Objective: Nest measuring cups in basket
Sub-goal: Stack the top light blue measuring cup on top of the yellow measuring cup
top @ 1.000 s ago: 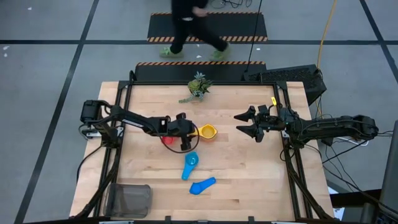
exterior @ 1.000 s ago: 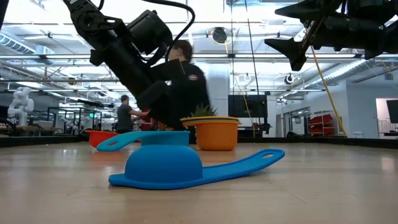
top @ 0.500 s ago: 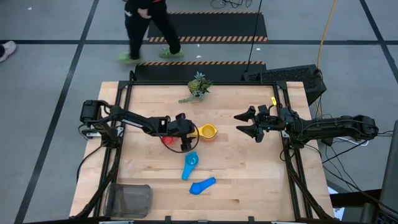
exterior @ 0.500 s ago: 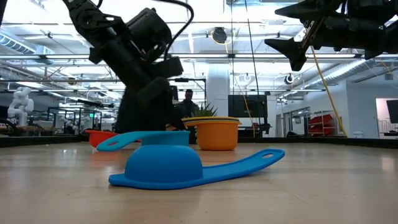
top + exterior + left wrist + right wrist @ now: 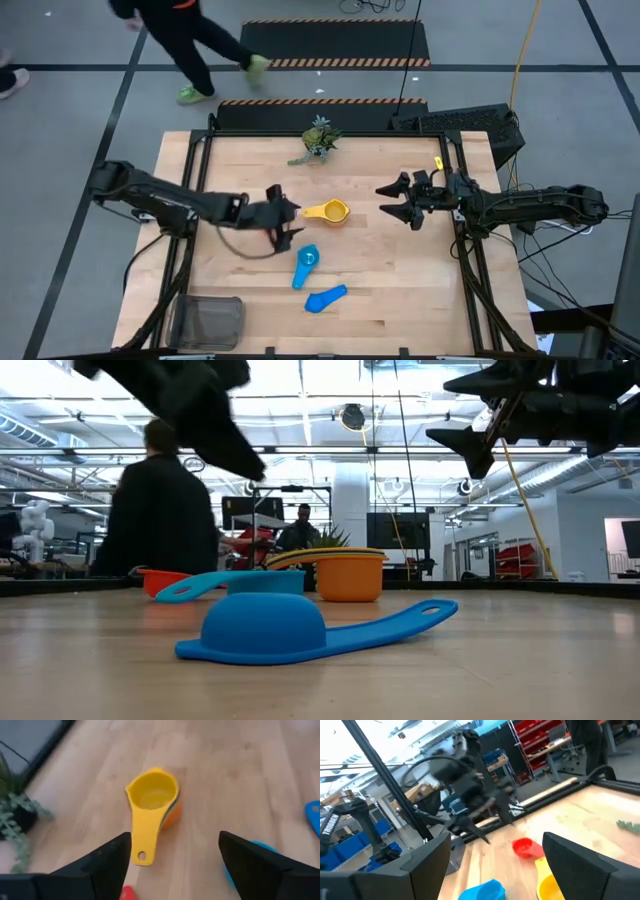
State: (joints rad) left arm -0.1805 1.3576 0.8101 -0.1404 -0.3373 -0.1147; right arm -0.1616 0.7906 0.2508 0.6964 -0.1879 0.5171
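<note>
The left gripper point(image 5: 283, 222) is empty, its fingers point(image 5: 107, 865) spread wide. The left wrist view shows the yellow cup point(image 5: 151, 805) nested in an orange cup point(image 5: 171, 815), just ahead of the fingertips. The red cup point(image 5: 523, 847), hidden from above, shows in the right wrist view. The left arm has pulled back from it since half a second ago. The right gripper point(image 5: 401, 201) hangs open, well apart from the cups. The basket point(image 5: 207, 322) sits at the table's near-left corner.

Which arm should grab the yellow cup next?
Left. Its open pincer hangs just beside the yellow plastic measuring cup, facing the cup's handle, as the left wrist view shows. The right pincer, also open, hovers farther from the cup, on its other side.
</note>
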